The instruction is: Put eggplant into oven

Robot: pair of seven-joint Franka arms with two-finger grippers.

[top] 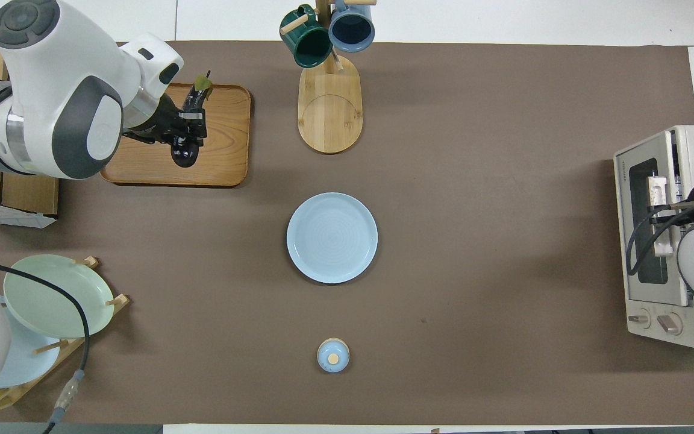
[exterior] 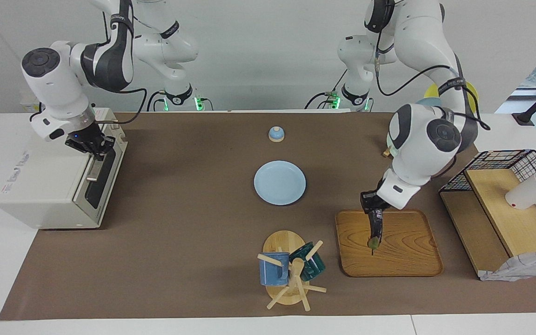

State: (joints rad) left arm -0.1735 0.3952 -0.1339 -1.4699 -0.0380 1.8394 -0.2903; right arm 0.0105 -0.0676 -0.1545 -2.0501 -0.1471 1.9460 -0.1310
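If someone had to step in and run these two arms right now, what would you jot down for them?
Left gripper: shut on the eggplant, lifted over the wooden tray; eggplant held about level.
Right gripper: shut at the handle on the oven door, at the right arm's end of the table.
Done: eggplant picked up.
Left: door looks barely open, if at all; swing it down, carry the eggplant across, lay it inside, let go.
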